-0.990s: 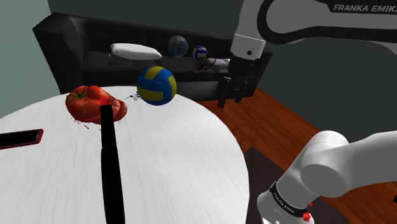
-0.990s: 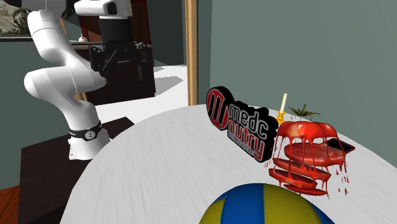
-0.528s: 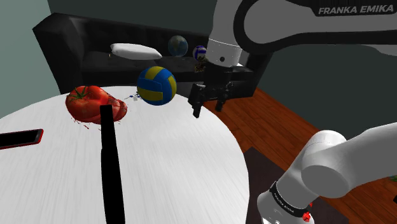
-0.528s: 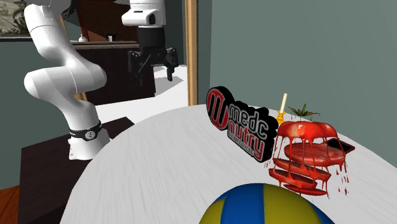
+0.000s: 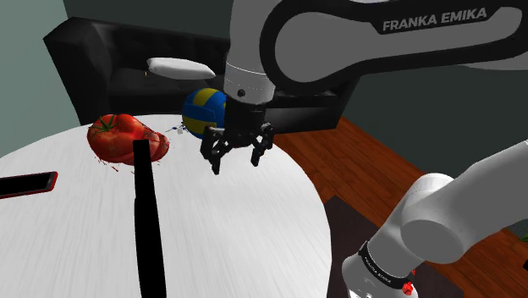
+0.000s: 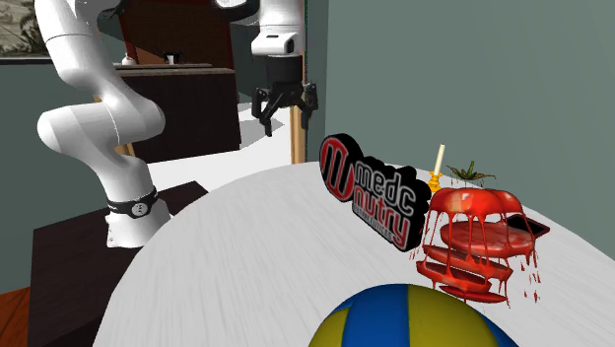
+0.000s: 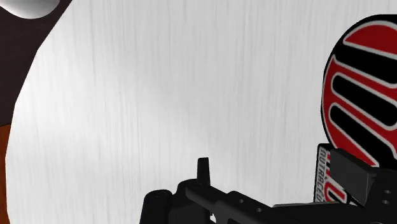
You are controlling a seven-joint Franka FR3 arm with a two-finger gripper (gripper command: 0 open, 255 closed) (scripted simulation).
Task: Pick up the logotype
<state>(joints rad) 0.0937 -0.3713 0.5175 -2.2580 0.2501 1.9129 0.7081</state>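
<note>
The logotype [image 6: 370,193] is a black-edged sign with a red round emblem and red letters, standing upright on the round white table [image 6: 237,276]. The shoulder view catches it edge-on as a thin black slab [image 5: 145,212]. My gripper [image 5: 235,162] hangs open above the table's far side, in front of the volleyball and apart from the logotype. In the second exterior view the gripper [image 6: 289,118] is above and behind the sign's emblem end. From the wrist, the red emblem [image 7: 362,95] lies beside one finger, with nothing between the open fingers [image 7: 202,170].
A red tomato-like object [image 5: 125,137] and a blue-and-yellow volleyball [image 5: 203,108] sit at the table's far edge. A flat red-rimmed black item [image 5: 25,184] lies at the shoulder view's left. Behind stands a black sofa [image 5: 101,51]; wooden floor [image 5: 355,169] lies past the rim.
The arm has swung towards the shoulder view's left and lower, carrying the gripper from beside the table's edge to over the table. The fingers stayed open. The logotype has not moved.
</note>
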